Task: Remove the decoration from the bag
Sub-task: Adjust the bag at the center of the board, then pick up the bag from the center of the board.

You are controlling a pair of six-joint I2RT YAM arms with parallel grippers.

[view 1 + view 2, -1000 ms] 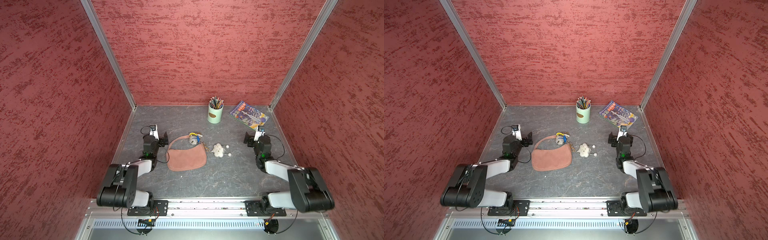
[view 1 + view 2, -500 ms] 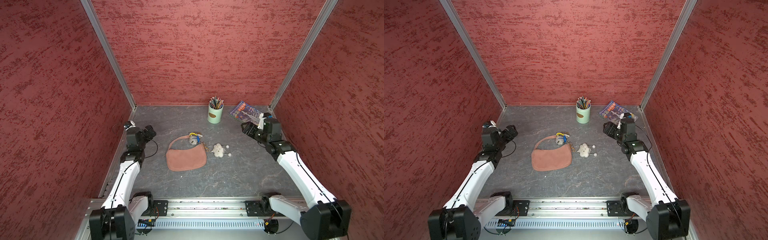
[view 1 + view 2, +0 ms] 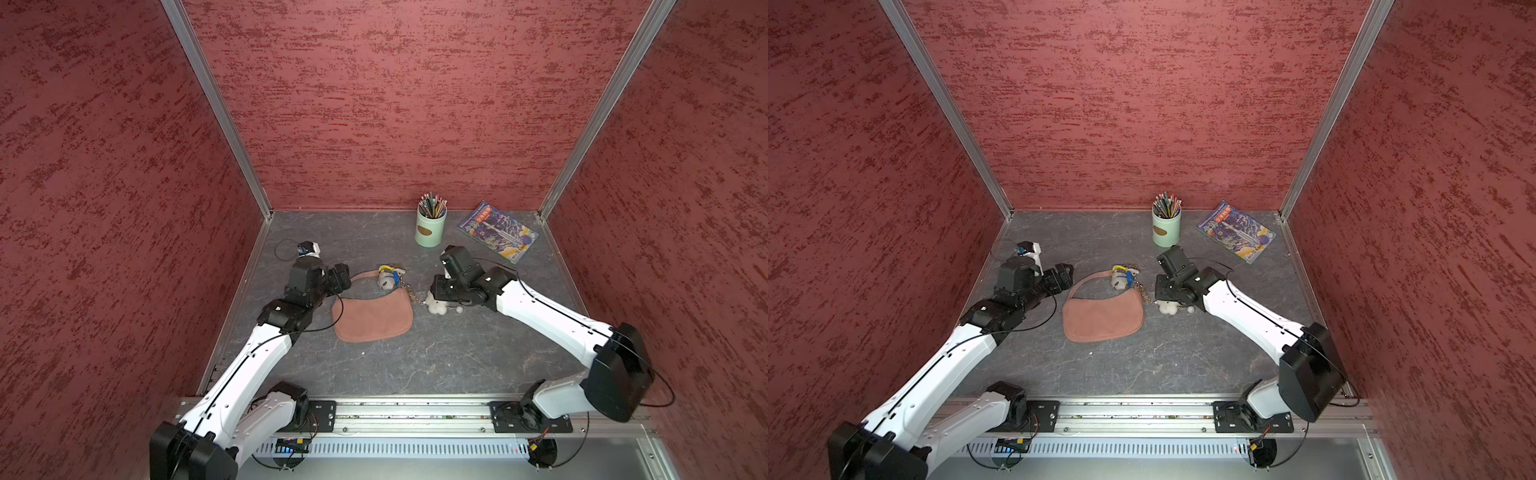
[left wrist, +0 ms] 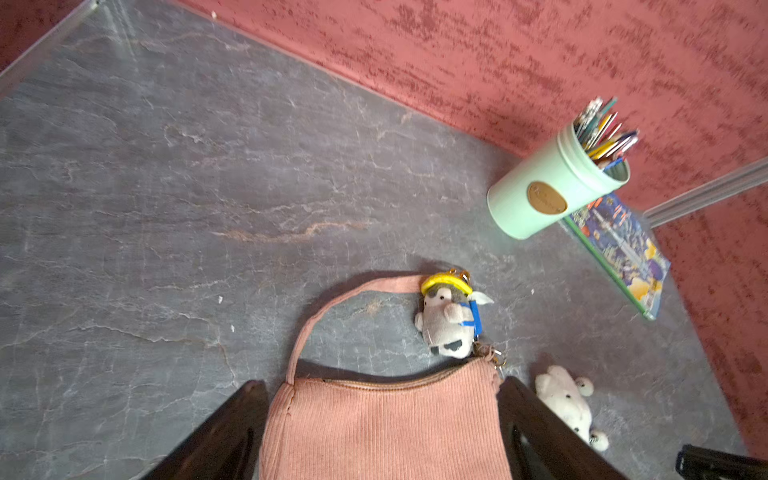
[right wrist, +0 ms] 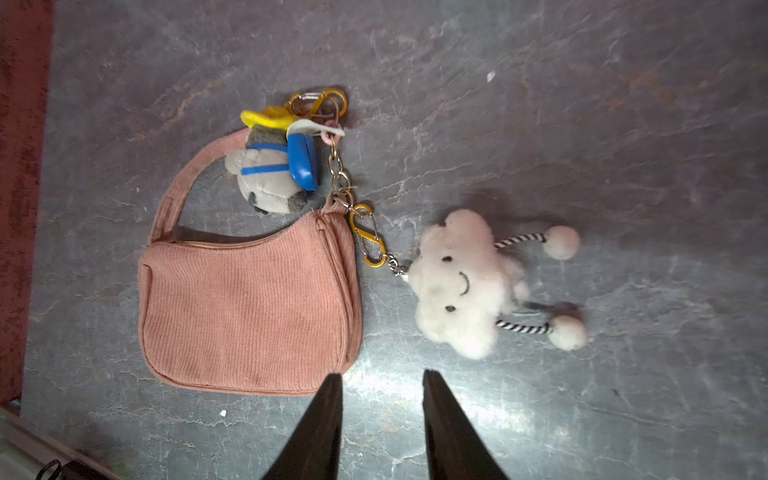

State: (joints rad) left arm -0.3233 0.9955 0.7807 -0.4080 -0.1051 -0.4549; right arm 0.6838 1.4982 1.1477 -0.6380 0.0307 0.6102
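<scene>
The pink ribbed bag [image 3: 372,320] [image 3: 1102,318] lies flat on the grey table with its strap arched toward the back. A white cloud plush [image 5: 461,282] [image 3: 436,306] hangs off the bag's right end ring by a gold clip [image 5: 368,241]. A grey penguin plush [image 5: 270,174] [image 4: 446,324] with a yellow hat lies by the strap on a chain. My left gripper [image 3: 338,279] [image 4: 380,382] is wide open at the bag's left end. My right gripper [image 5: 381,374] [image 3: 436,291] hovers over the clip and cloud, jaws narrowly open, holding nothing.
A mint cup of pencils [image 3: 430,228] stands at the back, with a colourful magazine [image 3: 496,232] flat to its right. Red walls close in on three sides. A metal rail [image 3: 415,411] runs along the front edge.
Both arms have unfolded from their rest poses and reached in to the bag from either side. The right jaws have narrowed a lot; the left jaws have narrowed slightly.
</scene>
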